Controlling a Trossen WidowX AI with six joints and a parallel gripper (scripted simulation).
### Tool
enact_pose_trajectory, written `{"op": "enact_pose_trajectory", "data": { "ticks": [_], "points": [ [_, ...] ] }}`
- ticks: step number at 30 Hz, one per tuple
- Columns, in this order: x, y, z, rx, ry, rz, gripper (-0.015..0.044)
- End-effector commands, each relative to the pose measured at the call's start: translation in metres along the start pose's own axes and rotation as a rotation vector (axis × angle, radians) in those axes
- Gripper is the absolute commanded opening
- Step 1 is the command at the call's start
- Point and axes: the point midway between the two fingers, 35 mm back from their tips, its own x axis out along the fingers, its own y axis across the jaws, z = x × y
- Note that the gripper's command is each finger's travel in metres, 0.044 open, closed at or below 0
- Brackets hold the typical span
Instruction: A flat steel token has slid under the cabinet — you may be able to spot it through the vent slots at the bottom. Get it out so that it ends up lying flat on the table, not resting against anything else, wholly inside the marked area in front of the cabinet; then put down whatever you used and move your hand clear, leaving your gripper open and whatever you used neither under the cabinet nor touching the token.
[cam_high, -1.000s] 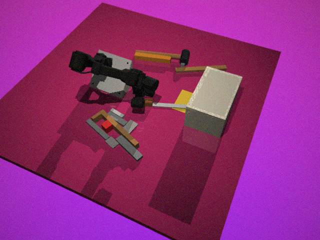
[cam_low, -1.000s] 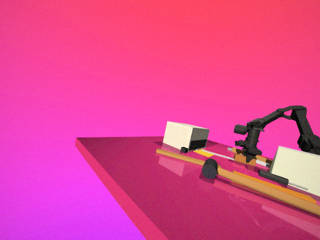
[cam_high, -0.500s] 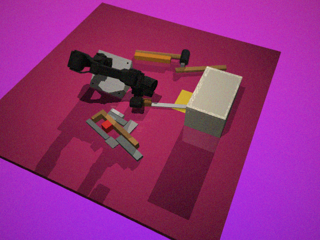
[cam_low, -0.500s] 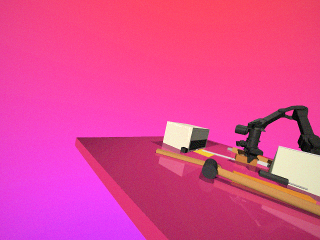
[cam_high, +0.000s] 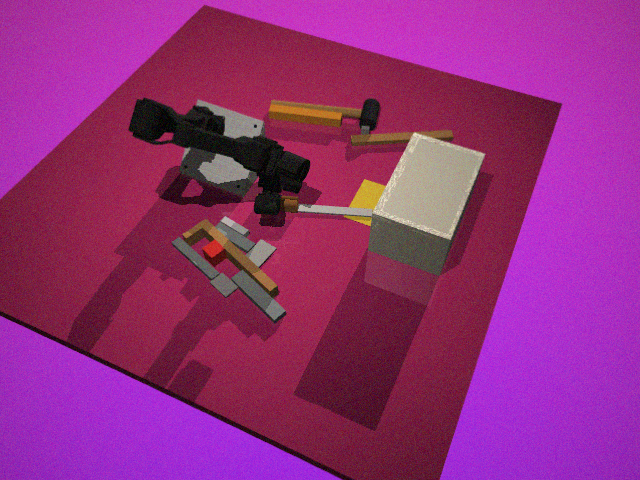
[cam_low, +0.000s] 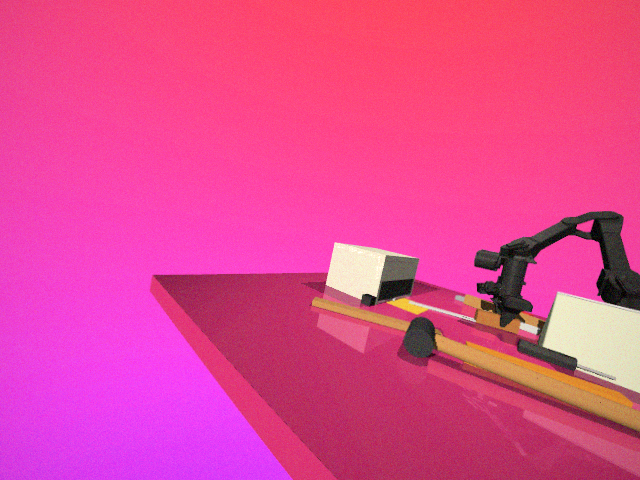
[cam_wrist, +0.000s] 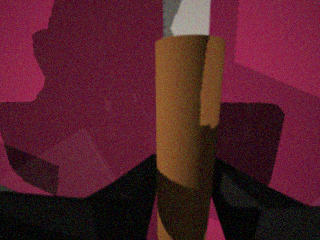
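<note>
My gripper is shut on the orange-brown handle of a tool, low over the table. The tool's long, flat, pale blade points to the cabinet and crosses the yellow marked area. The blade's far end is hidden at the cabinet's front edge in the top view; I cannot tell how far in it reaches. The cabinet's dark low opening shows in the exterior view. The steel token is not visible.
A black-headed mallet, an orange bar and a wooden stick lie at the back in the top view. A red block, an angled wooden piece and several grey bars lie on the gripper's other side.
</note>
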Motion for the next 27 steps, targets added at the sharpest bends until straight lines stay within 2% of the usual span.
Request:
{"op": "enact_pose_trajectory", "data": {
  "ticks": [1,27],
  "points": [
    [-0.0012,-0.0007,-0.0022,0.011,-0.003,-0.002,0.0],
    [-0.0013,-0.0009,-0.0031,0.216,-0.003,-0.002,0.0]
  ]
}}
